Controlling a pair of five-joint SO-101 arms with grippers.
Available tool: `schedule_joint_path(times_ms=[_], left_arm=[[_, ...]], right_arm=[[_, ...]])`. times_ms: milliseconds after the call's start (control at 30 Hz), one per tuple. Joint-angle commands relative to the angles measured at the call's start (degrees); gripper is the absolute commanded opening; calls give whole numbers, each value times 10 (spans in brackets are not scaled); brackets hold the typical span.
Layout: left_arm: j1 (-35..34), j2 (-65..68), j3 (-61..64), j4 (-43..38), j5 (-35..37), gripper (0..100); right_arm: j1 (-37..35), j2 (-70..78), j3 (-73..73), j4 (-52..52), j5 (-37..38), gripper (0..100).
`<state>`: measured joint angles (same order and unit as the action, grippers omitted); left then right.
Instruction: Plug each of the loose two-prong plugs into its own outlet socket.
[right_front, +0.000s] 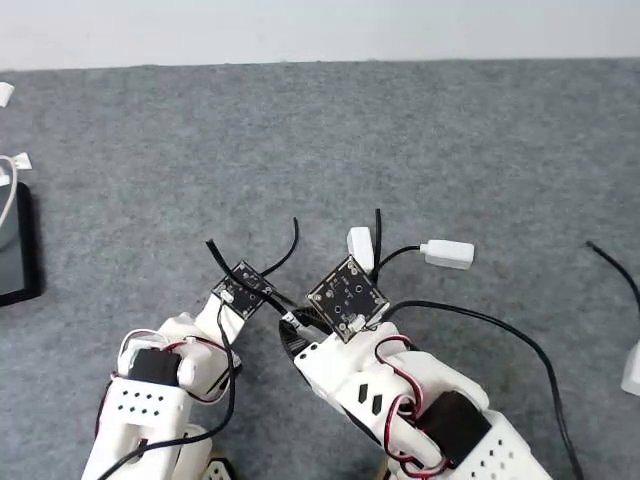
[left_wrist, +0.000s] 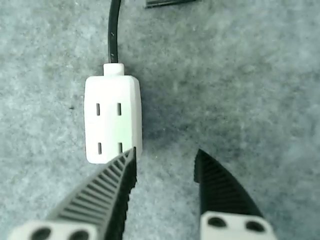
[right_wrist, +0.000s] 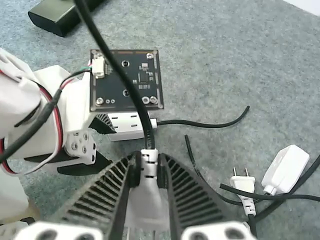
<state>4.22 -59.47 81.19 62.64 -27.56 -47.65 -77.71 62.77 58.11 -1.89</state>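
The step in hand looks like the first mating. The right gripper (right_wrist: 148, 162) is clamped on a white plug (right_wrist: 146, 197), and the plug's black cord (right_wrist: 146, 134) runs out past the fingertips; the prongs are hidden. The left gripper (left_wrist: 165, 152) is part open and holds nothing. One of its tips touches the lower corner of a socket (left_wrist: 112, 120), which lies flat, slots up, at the left middle of the left wrist view.

Next, I judge, the left gripper must straddle and pinch the socket so it cannot slide, while the right turns the prongs toward the slots.

A loose plug (right_wrist: 243, 181) and a second socket (right_wrist: 286, 167) lie just beside each other at the lower right of the right wrist view.

Room is tight. In the high view both arms crowd the bottom centre, with cords crossing there. The worktop (right_front: 450, 130) lies open above them, up to its back edge at the top. A dark slab (right_front: 15, 240) sits at the left edge.
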Motion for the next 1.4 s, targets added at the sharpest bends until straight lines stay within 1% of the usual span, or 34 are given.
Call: schedule_joint_path(times_ms=[0, 67, 167, 367, 467, 633, 700, 867, 933, 1000, 1067, 1133, 1233, 1300, 1367], left_arm=[[40, -8, -7, -2, -11, 121], [65, -8, -7, 2, -11, 120], [84, -8, -7, 2, -11, 120], [84, -8, -7, 1, -11, 122], [76, -8, -7, -2, -8, 123], [30, -8, -16, -22, 24, 123], [25, -8, -20, -21, 25, 123], [22, -16, -26, -22, 33, 123], [3, -43, -30, -20, 57, 124], [-23, -91, -28, -19, 62, 125], [-35, -149, -16, -9, 50, 138], [-32, -212, 9, -3, 11, 170], [-7, -287, 71, -2, -52, 204], [3, -315, 100, -1, -76, 211], [-1, -316, 102, -4, -84, 211]], right_arm=[[-5, -1, -4, -4, 10, 8], [-5, -1, -4, -4, 10, 8], [-5, -1, -4, -4, 10, 8], [-5, -1, -4, -4, 10, 8], [-5, -1, -4, -4, 10, 8], [-4, -1, -3, -6, 10, 8], [-1, -1, 11, -30, 7, 8], [3, 0, 76, -134, -23, 8], [23, 0, 87, -166, -65, 8], [48, 0, 92, -189, -107, 8], [70, 0, 102, -205, -119, 8], [80, 0, 113, -212, -119, 8], [84, 0, 116, -209, -119, 8], [84, 0, 116, -208, -119, 8], [84, 0, 117, -207, -119, 8]])
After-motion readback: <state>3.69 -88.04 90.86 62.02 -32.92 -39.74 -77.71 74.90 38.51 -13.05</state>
